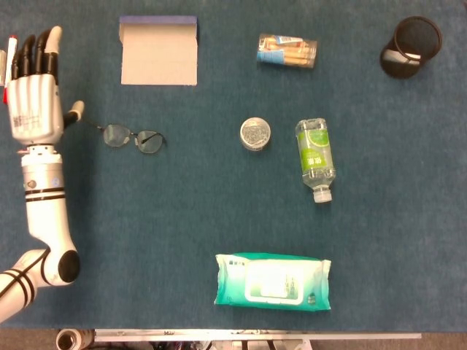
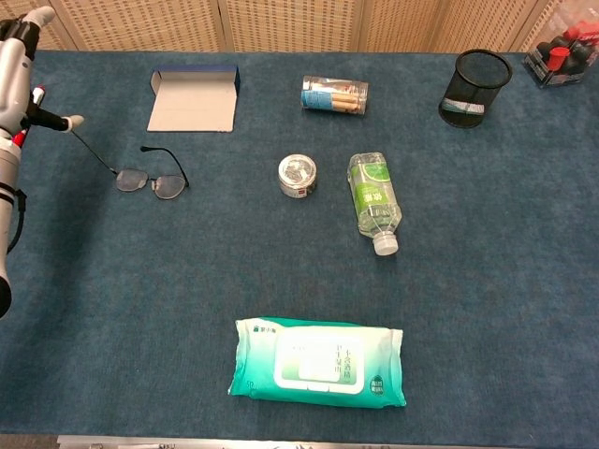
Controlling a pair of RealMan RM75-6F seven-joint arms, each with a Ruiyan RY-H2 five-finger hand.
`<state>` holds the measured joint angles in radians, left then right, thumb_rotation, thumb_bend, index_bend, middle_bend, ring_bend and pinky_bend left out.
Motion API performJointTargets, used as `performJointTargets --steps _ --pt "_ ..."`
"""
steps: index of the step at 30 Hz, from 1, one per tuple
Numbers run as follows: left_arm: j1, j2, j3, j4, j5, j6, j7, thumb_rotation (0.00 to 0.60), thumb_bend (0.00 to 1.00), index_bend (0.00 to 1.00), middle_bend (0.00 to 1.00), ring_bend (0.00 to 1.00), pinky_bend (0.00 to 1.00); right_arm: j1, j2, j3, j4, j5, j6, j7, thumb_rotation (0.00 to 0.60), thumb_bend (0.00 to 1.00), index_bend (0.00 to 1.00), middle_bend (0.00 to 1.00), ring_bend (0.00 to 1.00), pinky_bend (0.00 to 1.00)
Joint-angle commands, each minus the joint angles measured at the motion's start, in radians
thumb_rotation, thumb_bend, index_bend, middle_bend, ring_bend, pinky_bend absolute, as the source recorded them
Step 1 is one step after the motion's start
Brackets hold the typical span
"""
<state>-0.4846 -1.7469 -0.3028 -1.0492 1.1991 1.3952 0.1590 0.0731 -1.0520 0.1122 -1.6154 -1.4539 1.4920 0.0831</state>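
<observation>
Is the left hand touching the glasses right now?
Cannot tell. In the chest view a temple arm of the glasses runs up to the thumb of the left hand, but neither view shows contact or a gap plainly.

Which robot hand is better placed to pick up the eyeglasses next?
Probably the left. The left robot hand is just beside the eyeglasses at the table's left edge, fingers extended and holding nothing, its thumb near one temple arm. The right robot hand appears in neither view.

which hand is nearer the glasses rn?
Left. The left hand is just left of the glasses, thumb stretched toward the temple arm; contact can't be told. The right hand shows in neither view.
</observation>
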Motion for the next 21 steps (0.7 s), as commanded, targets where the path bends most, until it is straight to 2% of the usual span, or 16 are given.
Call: performJointTargets --steps 1,21 --pt "0.012 0.017 0.003 -0.015 0.006 0.013 0.008 0.6 0.05 0.0 0.12 0.08 0.14 0.0 0.001 0.0 -0.001 -0.002 0.002 0.001 0.6 0.41 0.57 0.47 0.34 0.3" --pt "0.041 0.062 0.007 -0.11 0.033 0.046 0.038 0.6 0.05 0.0 0.12 0.09 0.14 -0.002 0.003 -0.001 -0.004 -0.005 0.005 0.005 0.6 0.41 0.57 0.47 0.33 0.3"
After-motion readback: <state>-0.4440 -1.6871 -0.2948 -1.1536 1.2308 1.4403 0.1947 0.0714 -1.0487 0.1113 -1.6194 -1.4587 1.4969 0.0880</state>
